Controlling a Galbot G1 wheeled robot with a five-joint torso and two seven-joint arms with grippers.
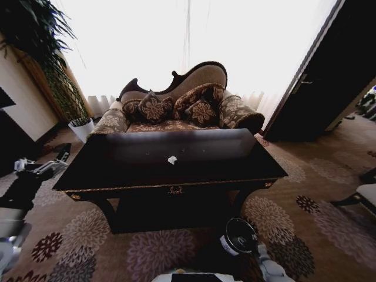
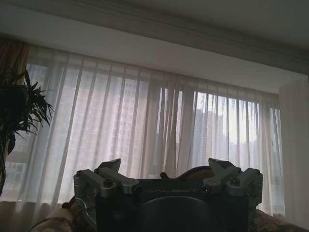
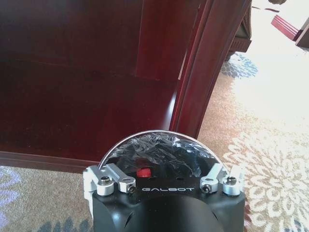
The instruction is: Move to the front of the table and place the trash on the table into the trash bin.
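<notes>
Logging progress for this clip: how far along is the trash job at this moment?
Done: the robot faces the table. In hand: the right gripper hangs low over the lined trash bin; the left gripper waits beside the table, holding nothing. Left: a white paper wad still lies on the tabletop.

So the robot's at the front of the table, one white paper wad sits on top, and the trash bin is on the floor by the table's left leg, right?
Not quite. The head view shows the trash bin on the floor near the table's right front leg, not the left. The rest holds: the robot faces the table's front and one white paper wad sits on top. The right wrist view shows the right claw directly over the bin.
</notes>
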